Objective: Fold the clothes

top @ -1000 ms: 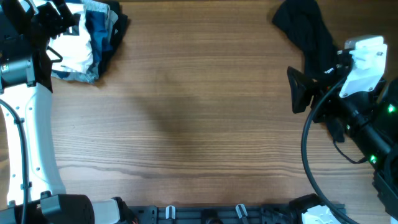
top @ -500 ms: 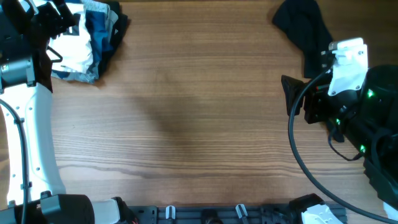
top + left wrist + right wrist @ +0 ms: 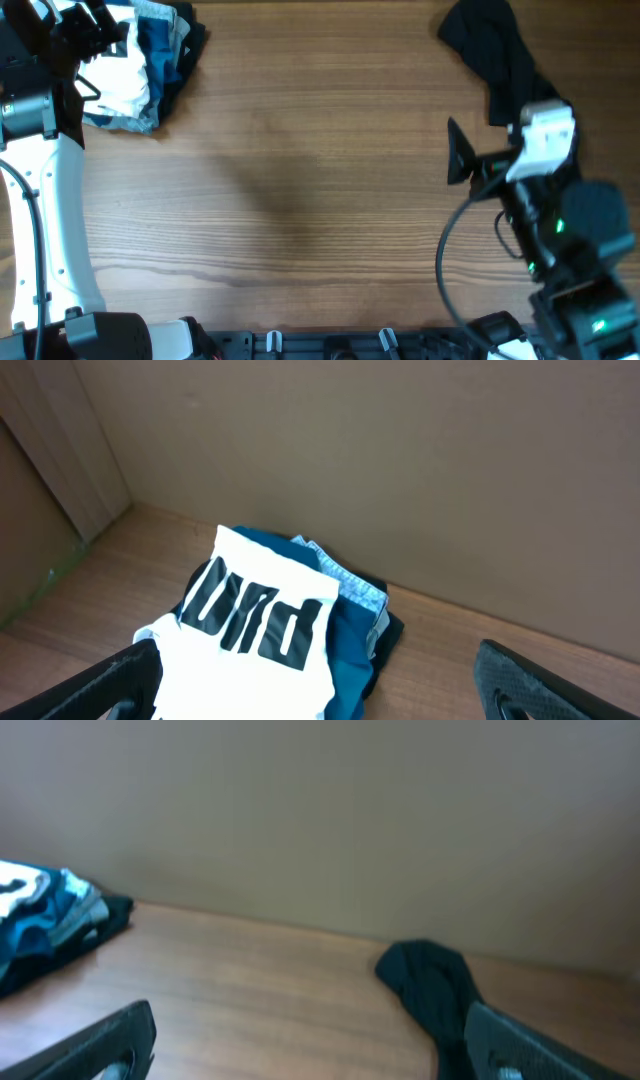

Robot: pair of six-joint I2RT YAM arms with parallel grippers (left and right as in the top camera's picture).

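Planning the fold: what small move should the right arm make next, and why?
Likely turn the right gripper toward the black garment and lower onto its near edge: its jaws stand open and empty, and the garment lies crumpled, not yet folded, just ahead to its right.

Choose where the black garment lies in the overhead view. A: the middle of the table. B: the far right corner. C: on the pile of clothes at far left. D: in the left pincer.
B: the black garment lies crumpled at the far right corner of the table, apart from the pile of clothes at far left.
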